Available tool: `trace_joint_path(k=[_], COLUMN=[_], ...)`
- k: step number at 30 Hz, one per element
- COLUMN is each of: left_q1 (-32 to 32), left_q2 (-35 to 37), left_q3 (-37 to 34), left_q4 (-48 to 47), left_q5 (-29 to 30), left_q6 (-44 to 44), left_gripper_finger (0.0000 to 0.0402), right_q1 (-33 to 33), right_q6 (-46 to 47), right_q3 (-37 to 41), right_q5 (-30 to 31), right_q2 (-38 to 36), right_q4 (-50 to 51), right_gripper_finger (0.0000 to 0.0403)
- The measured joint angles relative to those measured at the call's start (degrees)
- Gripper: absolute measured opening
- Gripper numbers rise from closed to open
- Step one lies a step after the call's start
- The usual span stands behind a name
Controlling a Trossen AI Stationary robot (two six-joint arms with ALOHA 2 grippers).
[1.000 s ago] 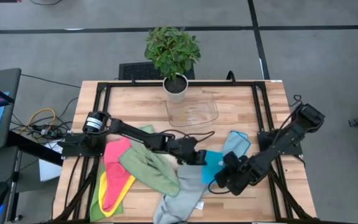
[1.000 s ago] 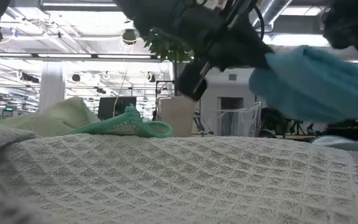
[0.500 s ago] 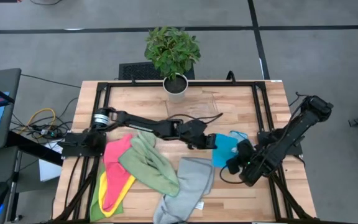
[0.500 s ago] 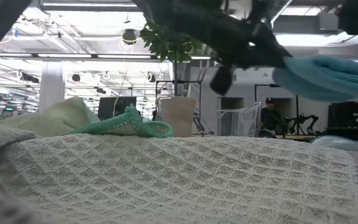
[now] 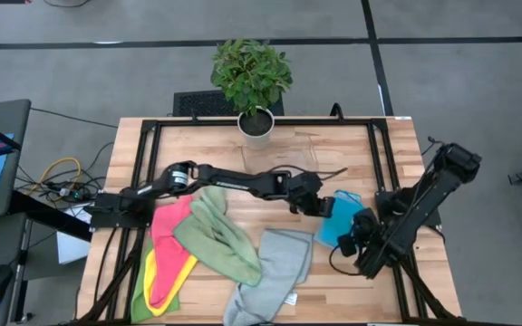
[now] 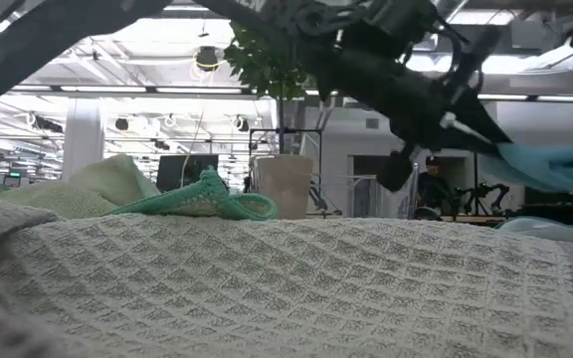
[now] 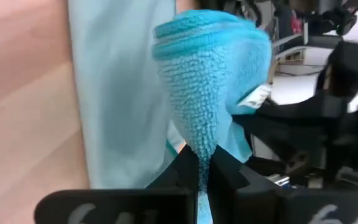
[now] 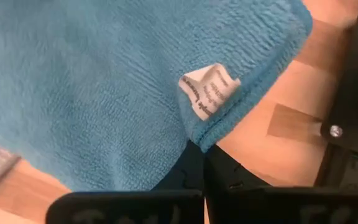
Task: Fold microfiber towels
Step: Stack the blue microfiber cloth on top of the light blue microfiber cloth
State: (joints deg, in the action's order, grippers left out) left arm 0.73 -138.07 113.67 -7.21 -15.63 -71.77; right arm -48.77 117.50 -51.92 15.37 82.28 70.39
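The bright blue towel (image 5: 343,220) hangs stretched between the two grippers over the right half of the wooden table (image 5: 352,149), lifted off the planks. The left gripper (image 5: 323,206) is clenched on one edge of it, and in the left wrist view the cloth (image 7: 211,93) bunches into a thick, looped-pile cone that narrows down into the closed fingers. The right gripper (image 5: 355,237) is clamped on the opposite corner; its wrist view shows the blue pile (image 8: 104,87) spread flat with a rolled, stitched hem and a small white care label (image 8: 208,92) sewn at the edge, its print too fine to read. To the left lie the other towels in a loose heap: a light grey waffle-weave one (image 5: 275,276), which fills the foreground of the low view (image 6: 267,288), an olive green one (image 5: 216,231), and a pink one (image 5: 169,244) over a yellow one (image 5: 152,290). A clear plastic tray (image 5: 284,163) sits near a potted plant (image 5: 252,77) at the table's far edge.
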Motion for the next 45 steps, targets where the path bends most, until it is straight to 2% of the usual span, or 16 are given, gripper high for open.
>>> trace_joint_path(k=[5,9,12,17,21,29,34,43,45], left_q1=[0.5,1.4,1.6,1.7,1.7,1.5,0.3,0.3,0.2], left_q2=[-0.8,-0.9,-0.9,-1.0,-1.0,-1.0,-0.9,-0.9,-2.3], left_q3=[0.6,0.4,0.4,0.4,0.4,0.4,0.4,0.4,0.6], left_q4=[-3.2,-4.8,-5.3,-5.4,-5.3,-5.0,-6.0,-7.2,-4.7], left_q5=[1.9,2.0,3.0,6.0,6.0,7.6,11.8,12.9,12.7], left_q6=[1.8,4.4,5.0,8.7,8.7,9.5,9.6,11.1,10.9], left_gripper_finger=[0.0,0.0,0.0,0.0,0.0,0.0,0.0,0.0,0.0], right_q1=[0.8,1.7,2.2,2.4,2.3,2.0,2.0,2.1,2.0], right_q6=[-0.7,-0.8,-0.8,0.6,0.6,1.7,1.7,3.0,4.0], right_q3=[2.4,7.9,10.2,10.4,9.8,6.6,6.6,8.4,8.4], right_q5=[-1.3,-0.8,-0.5,0.0,0.0,-0.4,-0.4,-0.1,-1.0], right_q2=[2.4,2.5,2.5,2.4,2.4,2.4,2.4,2.4,2.4], right_q4=[-2.2,-12.9,-16.7,-16.1,-15.6,-8.0,-7.7,-11.2,-11.0], right_gripper_finger=[0.0014,0.0016,0.0018,0.002,0.002,0.0022,0.0023,0.003,0.0037])
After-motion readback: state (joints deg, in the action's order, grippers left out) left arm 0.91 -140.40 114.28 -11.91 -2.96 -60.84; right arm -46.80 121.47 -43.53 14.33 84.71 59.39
